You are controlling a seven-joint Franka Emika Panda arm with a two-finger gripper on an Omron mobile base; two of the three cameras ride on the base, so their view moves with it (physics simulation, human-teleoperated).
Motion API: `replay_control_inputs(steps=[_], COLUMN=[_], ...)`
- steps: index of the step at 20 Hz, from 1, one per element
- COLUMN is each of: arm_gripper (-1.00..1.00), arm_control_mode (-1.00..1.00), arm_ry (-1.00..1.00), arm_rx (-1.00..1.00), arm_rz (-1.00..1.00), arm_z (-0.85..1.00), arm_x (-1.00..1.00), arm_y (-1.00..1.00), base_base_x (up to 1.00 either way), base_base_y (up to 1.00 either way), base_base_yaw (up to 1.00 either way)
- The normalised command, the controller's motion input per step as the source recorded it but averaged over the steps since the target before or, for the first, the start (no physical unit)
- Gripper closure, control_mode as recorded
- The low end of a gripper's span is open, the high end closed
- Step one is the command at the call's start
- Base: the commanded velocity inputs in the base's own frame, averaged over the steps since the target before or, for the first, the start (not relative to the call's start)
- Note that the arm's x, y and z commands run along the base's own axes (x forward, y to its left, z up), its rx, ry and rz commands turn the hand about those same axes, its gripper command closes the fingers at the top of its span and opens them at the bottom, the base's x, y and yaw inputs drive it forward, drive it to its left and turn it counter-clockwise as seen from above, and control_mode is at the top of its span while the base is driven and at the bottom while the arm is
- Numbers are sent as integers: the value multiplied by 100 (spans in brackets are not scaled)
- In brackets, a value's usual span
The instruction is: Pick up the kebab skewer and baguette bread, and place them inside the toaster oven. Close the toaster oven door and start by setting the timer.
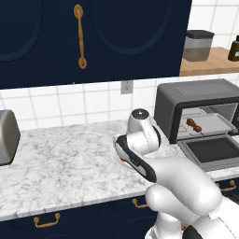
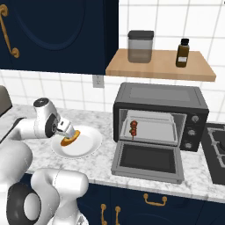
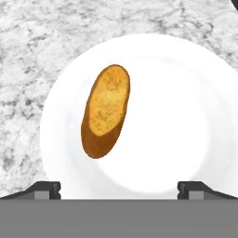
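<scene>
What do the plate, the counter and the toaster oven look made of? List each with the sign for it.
White plate: likely glazed ceramic; smooth, even white with a soft sheen.
Counter: marble-like stone; grey veins on white.
Toaster oven: probably painted or brushed metal; flat dark grey panels, with a dark glass-like door folded open.

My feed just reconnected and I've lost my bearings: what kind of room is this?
A home kitchen, by the look of it: a marble counter with dark blue cabinets above, a toaster oven standing open, and a white plate holding a slice of bread.

The arm hides most of the white plate [image 1: 116,156] in the left base view.
</scene>
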Motion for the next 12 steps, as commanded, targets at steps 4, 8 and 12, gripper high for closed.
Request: replay_control_inputs(steps=[4, 8, 12], arm_gripper=[-100, -100, -100], arm_control_mode=[-100, -100, -100], arm_ry=[0, 0, 0], arm_rx=[6, 4, 1], arm_rz=[0, 0, 0], arm_z=[-27, -30, -27], arm_x=[43, 37, 34], arm_y=[-1, 0, 0], base_base_x=[0, 0, 0], base_base_y=[0, 0, 0], base_base_yaw=[0, 0, 0])
